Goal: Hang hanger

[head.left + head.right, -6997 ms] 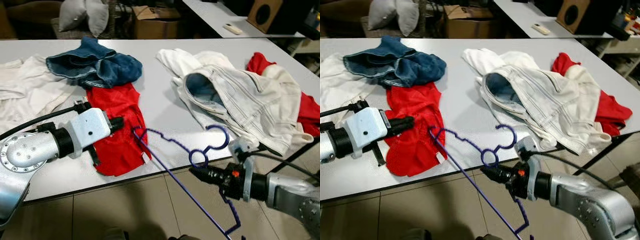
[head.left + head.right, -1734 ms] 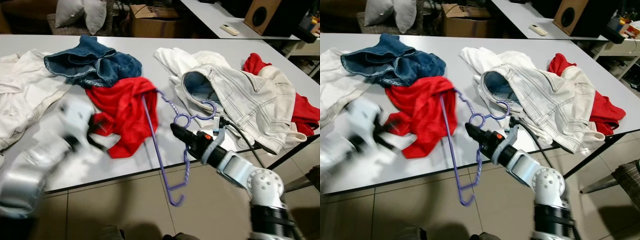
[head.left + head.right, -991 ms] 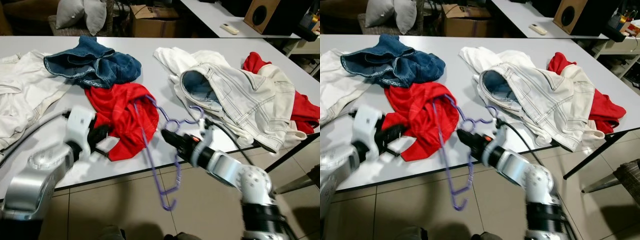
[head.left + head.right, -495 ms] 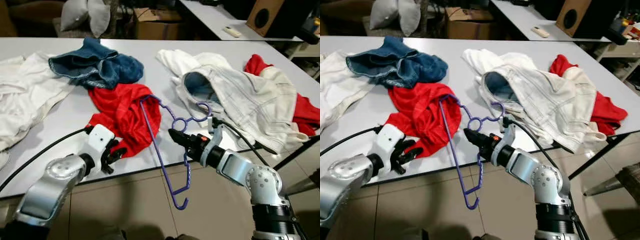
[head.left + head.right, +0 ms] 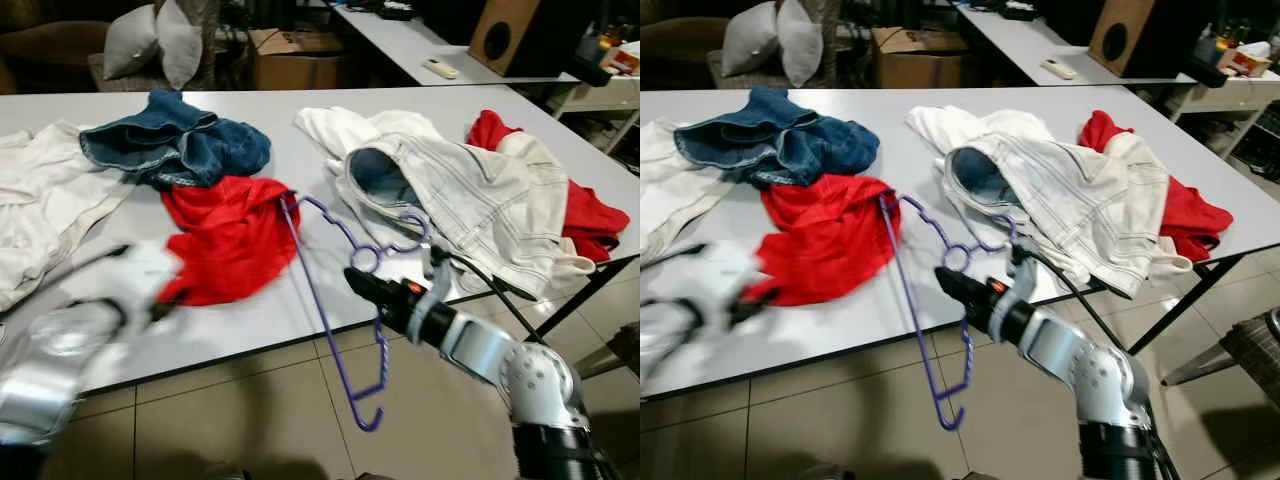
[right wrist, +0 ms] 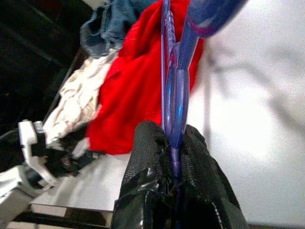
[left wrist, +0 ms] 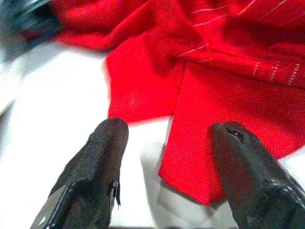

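The purple hanger [image 5: 335,300] hangs off the front edge of the desk [image 5: 300,130], its neck clamped in the right pincer [image 6: 174,143], whose two black fingers are pressed tight on the plastic. One shoulder pokes up at 11 o'clock into the red shirt [image 5: 225,235]; the other end dangles at 6 o'clock over the tiled floor [image 5: 250,420].

The right wrist view settles the grip that the head views leave small and dark: both fingers close around the purple rods, with the red shirt beyond. The left wrist view shows the left pincer [image 7: 167,143] spread open, both fingers just above the desk, a flap of red shirt between them and untouched.

From the head, the left arm is a pale blur at 8 o'clock, its shape hard to make out. The right arm reaches in from 5 o'clock, forearm level.

Further out lie blue jeans [image 5: 175,145] at 11 o'clock and a white denim jacket [image 5: 470,200] at 2 o'clock.
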You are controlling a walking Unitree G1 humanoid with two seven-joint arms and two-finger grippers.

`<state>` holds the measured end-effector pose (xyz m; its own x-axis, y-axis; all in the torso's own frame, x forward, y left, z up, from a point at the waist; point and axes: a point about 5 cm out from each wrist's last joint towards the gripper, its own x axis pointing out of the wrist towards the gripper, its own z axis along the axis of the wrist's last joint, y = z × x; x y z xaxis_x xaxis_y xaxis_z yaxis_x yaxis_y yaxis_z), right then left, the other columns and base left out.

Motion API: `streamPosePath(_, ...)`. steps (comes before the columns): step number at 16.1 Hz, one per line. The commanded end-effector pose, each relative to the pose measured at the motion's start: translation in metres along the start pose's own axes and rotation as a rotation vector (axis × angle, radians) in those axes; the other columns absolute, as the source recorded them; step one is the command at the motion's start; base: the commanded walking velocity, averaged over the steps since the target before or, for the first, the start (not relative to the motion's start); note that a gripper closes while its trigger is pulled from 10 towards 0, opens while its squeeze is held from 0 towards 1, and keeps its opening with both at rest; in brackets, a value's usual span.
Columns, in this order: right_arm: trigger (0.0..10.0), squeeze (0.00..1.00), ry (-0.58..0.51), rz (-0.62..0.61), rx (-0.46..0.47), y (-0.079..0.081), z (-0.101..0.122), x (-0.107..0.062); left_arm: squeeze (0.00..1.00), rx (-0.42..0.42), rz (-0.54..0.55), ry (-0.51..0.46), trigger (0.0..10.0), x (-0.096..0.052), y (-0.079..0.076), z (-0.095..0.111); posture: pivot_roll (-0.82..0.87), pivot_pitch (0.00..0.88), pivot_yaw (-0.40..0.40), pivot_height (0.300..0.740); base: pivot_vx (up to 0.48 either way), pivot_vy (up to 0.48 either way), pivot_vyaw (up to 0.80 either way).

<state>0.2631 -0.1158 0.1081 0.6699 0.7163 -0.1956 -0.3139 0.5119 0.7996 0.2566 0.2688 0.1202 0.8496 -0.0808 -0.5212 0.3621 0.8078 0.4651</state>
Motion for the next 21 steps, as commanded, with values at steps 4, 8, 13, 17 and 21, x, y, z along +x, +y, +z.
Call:
streamPosePath(4,10.0,0.0,-0.007,0.107,-0.026,0.016,0.001,-0.01,1.0,0.05,0.211,0.099,10.0,-0.017,0.043,-0.021,0.08,0.035,-0.097,0.74,0.0,0.0,0.0)
streamPosePath(8,10.0,0.0,-0.085,0.276,-0.089,0.041,0.014,-0.026,1.0,-0.15,0.388,-0.219,10.0,-0.019,0.065,0.026,0.08,0.046,-0.082,0.74,0.0,0.0,0.0)
streamPosePath(13,10.0,0.0,-0.212,0.097,-0.206,0.024,0.041,-0.044,1.0,-0.278,0.001,-0.329,10.0,-0.017,0.027,0.046,0.08,0.048,-0.069,0.74,0.0,0.0,0.0)
streamPosePath(17,10.0,0.0,-0.162,-0.142,-0.356,-0.003,0.049,-0.046,1.0,-0.097,-0.384,-0.431,10.0,-0.02,-0.03,0.069,0.08,0.048,-0.069,0.74,0.0,0.0,0.0)
streamPosePath(21,10.0,0.0,-0.151,-0.163,-0.377,-0.005,0.047,-0.045,0.42,-0.075,-0.533,-0.42,10.0,0.003,-0.062,0.078,0.07,0.05,-0.063,0.74,0.0,0.0,0.0)
